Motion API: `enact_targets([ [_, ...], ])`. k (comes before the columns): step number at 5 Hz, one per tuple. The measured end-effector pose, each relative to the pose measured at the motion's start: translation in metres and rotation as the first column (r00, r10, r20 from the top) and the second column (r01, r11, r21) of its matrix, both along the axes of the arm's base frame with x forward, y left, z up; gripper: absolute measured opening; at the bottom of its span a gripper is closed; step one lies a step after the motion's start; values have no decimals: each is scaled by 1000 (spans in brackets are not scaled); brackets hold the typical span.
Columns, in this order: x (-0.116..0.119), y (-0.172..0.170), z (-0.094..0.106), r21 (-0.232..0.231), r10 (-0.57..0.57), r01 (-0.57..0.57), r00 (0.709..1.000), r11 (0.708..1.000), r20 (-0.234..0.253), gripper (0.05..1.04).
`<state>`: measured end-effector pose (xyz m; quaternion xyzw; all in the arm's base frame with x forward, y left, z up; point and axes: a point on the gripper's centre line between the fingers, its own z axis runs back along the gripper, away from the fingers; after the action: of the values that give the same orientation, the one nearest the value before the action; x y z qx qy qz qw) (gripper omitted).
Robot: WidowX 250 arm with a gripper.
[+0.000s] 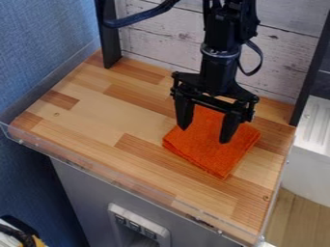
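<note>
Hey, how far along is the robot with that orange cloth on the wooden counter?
Looks done: the orange fabric cloth lies flat in a folded-looking, layered stack on the striped wooden counter. In hand: the black two-finger gripper is over it, fingers apart, not gripping it. Left: any grasp or lift, I'd judge; whether the fingertips touch the cloth, I can't tell.

Soft, fairly bright light spreads evenly over the striped brown wooden worktop (97,120). Small glints dot its clear plastic rim (64,158). The textured blue wall (51,34) darkens lower down; the black two-fingered claw (205,136) shows nearly as a silhouette.
</note>
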<state>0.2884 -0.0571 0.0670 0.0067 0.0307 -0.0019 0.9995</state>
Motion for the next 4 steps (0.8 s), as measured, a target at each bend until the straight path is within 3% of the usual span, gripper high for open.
enact_targets([
  [1, 0, 0, 0, 2, 80, -80, 997, 997, 1, 999],
  [2, 5, -1, -1, -3, 211, -211, 977, 977, 33, 999],
  [3, 9, -1, -7, -3, 341, -341, 939, 940, 41, 997],
  [4, 17, 2, -10, -10, 477, -477, 877, 879, 53, 999],
])
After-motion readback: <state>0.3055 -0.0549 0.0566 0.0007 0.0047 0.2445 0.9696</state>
